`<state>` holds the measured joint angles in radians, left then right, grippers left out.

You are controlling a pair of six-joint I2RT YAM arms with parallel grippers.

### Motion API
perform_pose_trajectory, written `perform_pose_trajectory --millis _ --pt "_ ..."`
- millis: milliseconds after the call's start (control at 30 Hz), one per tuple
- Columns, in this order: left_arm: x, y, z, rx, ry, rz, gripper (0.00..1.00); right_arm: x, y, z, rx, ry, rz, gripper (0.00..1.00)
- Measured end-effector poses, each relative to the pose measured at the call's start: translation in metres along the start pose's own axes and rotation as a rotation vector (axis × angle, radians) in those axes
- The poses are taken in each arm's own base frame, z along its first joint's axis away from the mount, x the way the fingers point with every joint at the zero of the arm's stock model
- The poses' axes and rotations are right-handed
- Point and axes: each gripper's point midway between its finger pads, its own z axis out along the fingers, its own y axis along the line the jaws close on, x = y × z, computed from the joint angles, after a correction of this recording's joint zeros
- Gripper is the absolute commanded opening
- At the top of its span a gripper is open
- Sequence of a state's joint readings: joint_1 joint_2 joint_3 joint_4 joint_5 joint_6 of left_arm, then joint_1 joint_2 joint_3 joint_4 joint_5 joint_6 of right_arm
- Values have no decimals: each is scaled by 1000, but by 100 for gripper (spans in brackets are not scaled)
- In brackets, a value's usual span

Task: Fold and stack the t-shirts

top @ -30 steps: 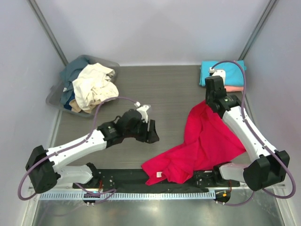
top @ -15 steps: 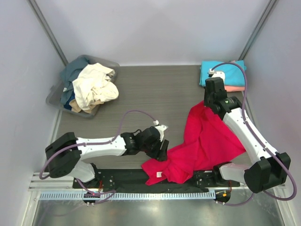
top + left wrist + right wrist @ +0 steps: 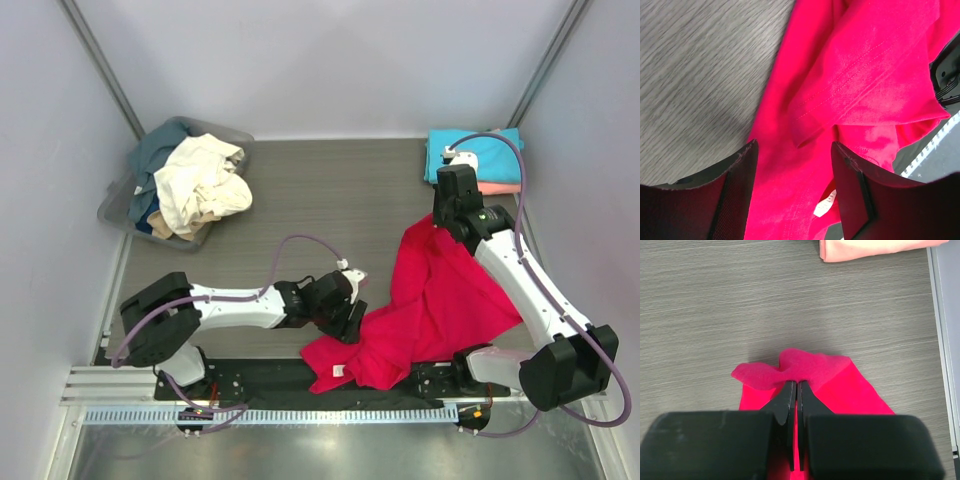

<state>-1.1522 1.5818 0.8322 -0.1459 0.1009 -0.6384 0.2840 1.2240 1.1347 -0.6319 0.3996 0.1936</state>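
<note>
Red t-shirt [image 3: 440, 300], right fingers [image 3: 786, 401] pinching its 12 o'clock corner, left fingers [image 3: 735, 200] parted at 9 o'clock, hem stitching [image 3: 840, 92] shown only by left wrist.

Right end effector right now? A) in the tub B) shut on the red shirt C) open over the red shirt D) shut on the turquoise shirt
B: the right end effector is pinched shut on a bunched edge of the red shirt.

Nothing legible, even the tag [image 3: 339, 371] on the red t-shirt [image 3: 440, 300].
</note>
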Motion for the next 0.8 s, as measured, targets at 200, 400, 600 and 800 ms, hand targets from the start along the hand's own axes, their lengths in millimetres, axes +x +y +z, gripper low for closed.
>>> perform_pose_trajectory --millis 200,400,600,800 --pt "-4 -2 8 -9 4 22 51 1 1 1 -7 2 0 1" --pt "-11 -4 17 -14 5 33 19 0 2 1 -11 -2 2 1" --pt "-19 -3 16 -38 -12 52 0 4 2 3 -10 4 -1 1" --pt "-46 8 -31 -180 -91 84 0 1 5 -3 -41 -8 9 1"
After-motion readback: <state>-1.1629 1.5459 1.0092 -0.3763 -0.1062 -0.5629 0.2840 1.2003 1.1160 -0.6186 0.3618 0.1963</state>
